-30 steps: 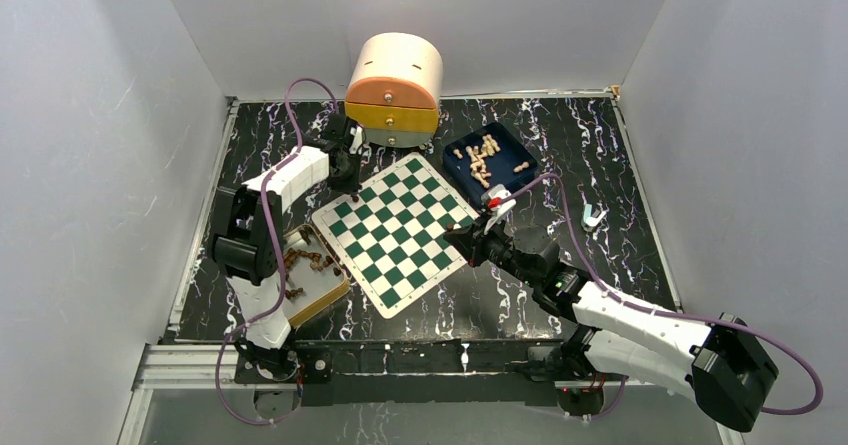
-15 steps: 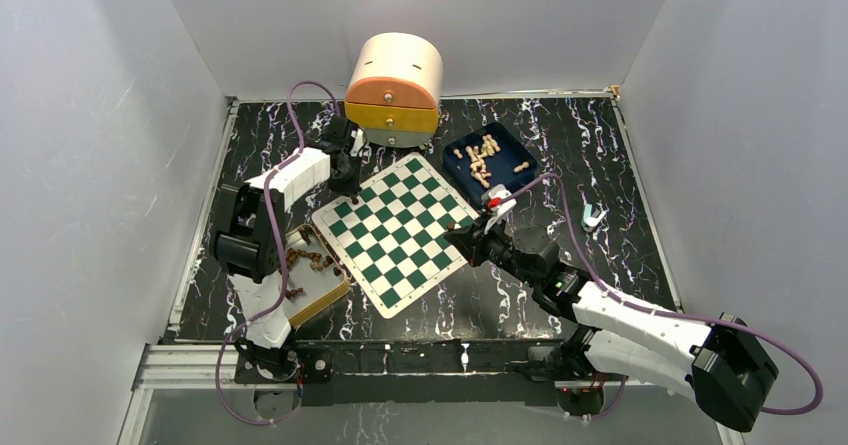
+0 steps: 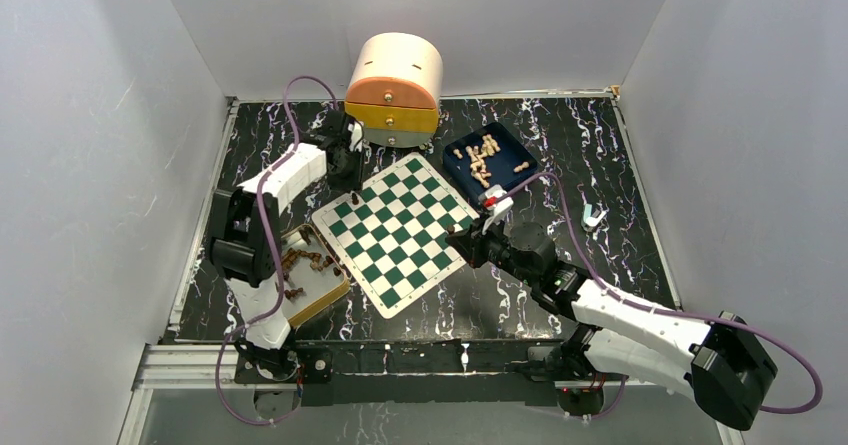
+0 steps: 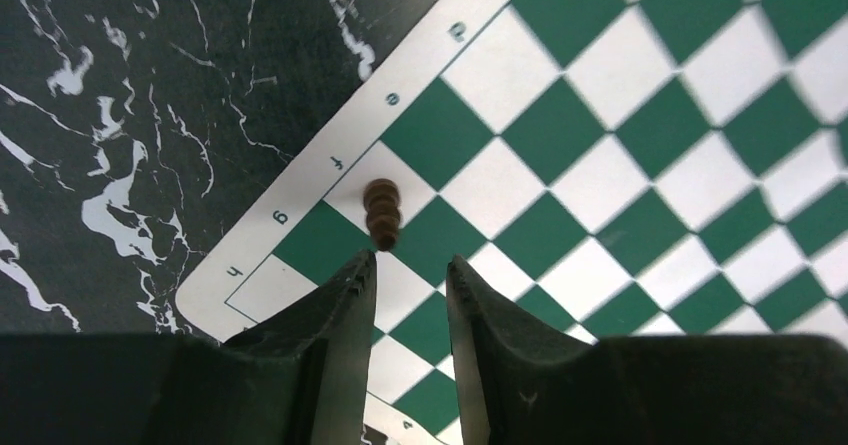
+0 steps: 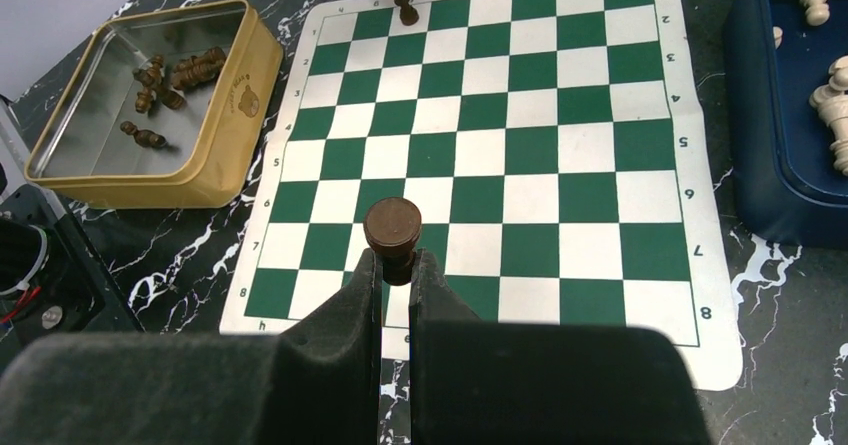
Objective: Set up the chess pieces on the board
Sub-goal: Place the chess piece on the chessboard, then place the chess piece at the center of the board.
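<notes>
The green and white board lies at the table's middle. One dark brown piece stands upright on a square near its left corner; it also shows in the left wrist view and the right wrist view. My left gripper is open and empty, with the piece just beyond its left fingertip. My right gripper is shut on another dark brown piece, held over the board's right edge.
A tan-rimmed tin left of the board holds several dark pieces. A blue tray behind the board holds pale beige pieces. An orange and yellow drawer unit stands at the back. A small white object lies at the right.
My left gripper has drawn back a little toward the far side, away from the dark piece standing on the board. My right gripper still holds its piece and has barely shifted.
</notes>
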You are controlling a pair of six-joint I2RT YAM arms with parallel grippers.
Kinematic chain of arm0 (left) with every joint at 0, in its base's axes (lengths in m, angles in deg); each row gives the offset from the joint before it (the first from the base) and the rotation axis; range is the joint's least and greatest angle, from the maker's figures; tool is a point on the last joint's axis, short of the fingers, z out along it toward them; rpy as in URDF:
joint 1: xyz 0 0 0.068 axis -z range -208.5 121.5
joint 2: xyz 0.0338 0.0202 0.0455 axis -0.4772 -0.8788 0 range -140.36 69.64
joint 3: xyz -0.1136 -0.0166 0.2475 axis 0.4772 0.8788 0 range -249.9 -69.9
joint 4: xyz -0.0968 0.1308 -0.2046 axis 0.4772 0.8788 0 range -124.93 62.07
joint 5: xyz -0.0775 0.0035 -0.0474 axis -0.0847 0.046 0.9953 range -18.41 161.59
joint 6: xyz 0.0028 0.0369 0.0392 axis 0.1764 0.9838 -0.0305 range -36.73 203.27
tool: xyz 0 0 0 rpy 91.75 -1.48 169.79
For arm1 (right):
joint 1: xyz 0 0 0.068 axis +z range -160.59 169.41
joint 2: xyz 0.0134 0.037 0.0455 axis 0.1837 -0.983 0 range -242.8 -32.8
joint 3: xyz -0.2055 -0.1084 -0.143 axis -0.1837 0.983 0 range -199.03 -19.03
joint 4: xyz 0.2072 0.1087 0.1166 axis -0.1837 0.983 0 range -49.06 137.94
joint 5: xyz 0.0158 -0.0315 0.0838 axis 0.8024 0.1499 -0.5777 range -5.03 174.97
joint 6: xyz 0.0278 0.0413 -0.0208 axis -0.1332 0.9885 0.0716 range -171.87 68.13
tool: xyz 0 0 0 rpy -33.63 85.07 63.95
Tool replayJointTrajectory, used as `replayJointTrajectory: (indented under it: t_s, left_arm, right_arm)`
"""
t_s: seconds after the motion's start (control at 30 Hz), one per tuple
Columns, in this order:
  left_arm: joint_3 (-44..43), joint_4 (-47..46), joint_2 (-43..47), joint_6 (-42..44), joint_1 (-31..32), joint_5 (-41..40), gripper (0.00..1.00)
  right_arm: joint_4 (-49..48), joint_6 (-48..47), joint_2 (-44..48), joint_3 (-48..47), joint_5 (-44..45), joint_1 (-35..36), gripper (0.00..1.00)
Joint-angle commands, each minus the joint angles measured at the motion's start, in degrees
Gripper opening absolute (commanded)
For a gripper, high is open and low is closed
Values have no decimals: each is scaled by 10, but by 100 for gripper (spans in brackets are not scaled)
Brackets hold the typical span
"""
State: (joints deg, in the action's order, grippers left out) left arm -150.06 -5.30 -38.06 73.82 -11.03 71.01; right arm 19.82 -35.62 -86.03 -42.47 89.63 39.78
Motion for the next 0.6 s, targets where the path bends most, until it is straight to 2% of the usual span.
replayJointTrajectory:
  t_s: [0.0, 0.13, 0.27, 0.4, 0.47, 0.57]
  left_arm:
    - [-45, 15, 101, 0, 2, 76, 31]
    - [-42, 1, 153, 4, 2, 128, 32]
    - [12, -60, 217, -20, 2, 261, 32]
    - [82, -148, 279, -98, 3, 373, 32]
    - [114, -173, 305, -114, 4, 398, 32]
    - [149, -172, 343, -101, 4, 386, 32]
  right_arm:
    - [4, 14, -7, -38, -10, 0, 12]
    - [6, 30, -11, -46, -22, 1, 12]
    - [40, 69, -27, -79, -43, 0, 12]
    - [75, 130, -56, -119, -92, 1, 12]
    - [84, 184, -68, -134, -107, 0, 13]
    - [120, 269, -94, -164, -128, 0, 14]
